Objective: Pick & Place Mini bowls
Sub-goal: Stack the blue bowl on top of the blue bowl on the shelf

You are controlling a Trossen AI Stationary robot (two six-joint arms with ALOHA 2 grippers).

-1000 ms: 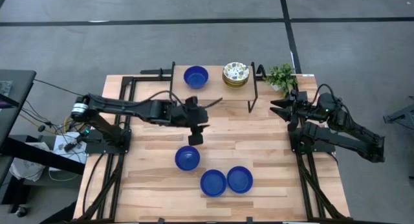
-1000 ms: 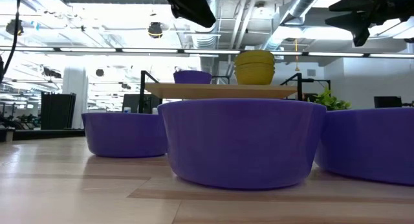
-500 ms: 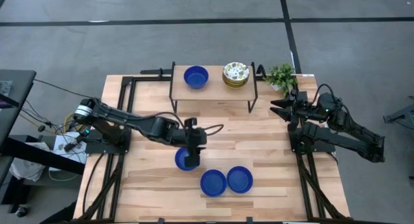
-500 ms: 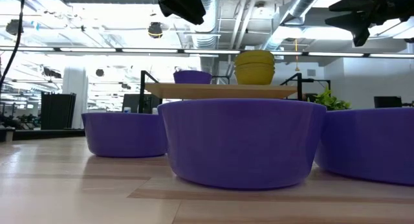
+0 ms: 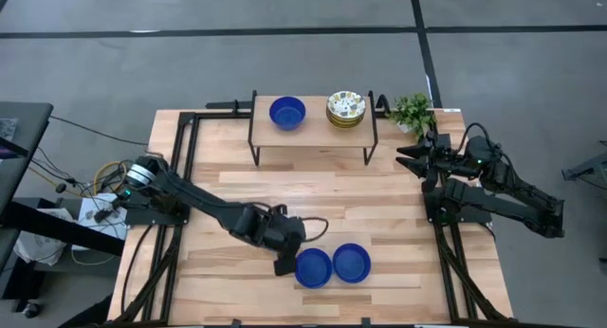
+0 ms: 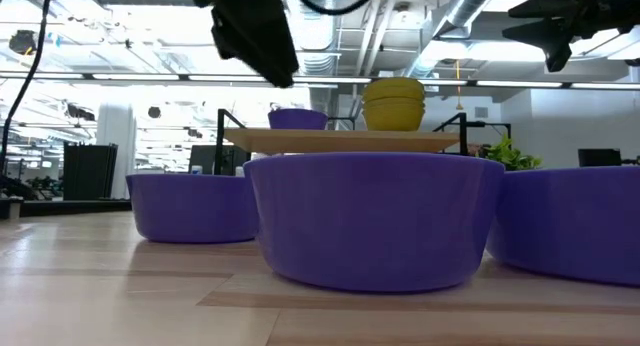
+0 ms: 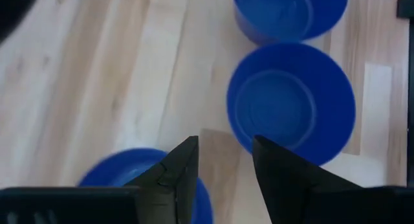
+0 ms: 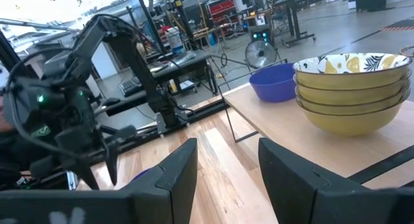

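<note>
Wooden table (image 5: 218, 281), left gripper (image 5: 282, 267) now lower (over blue bowl (image 7: 139, 179)).

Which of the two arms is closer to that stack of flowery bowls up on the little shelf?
The right. Its tool waits just off the shelf's end, beside the stack of flowery bowls. The left tool is far across the table, down among the blue bowls.

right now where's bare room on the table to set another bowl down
Free: the wood between the shelf and the left end effector, and the strip between the blue bowls and the right arm's base. Crowded: the front middle, where the blue bowls sit under the left arm, and the shelf top beside the stacked floral bowls.
</note>
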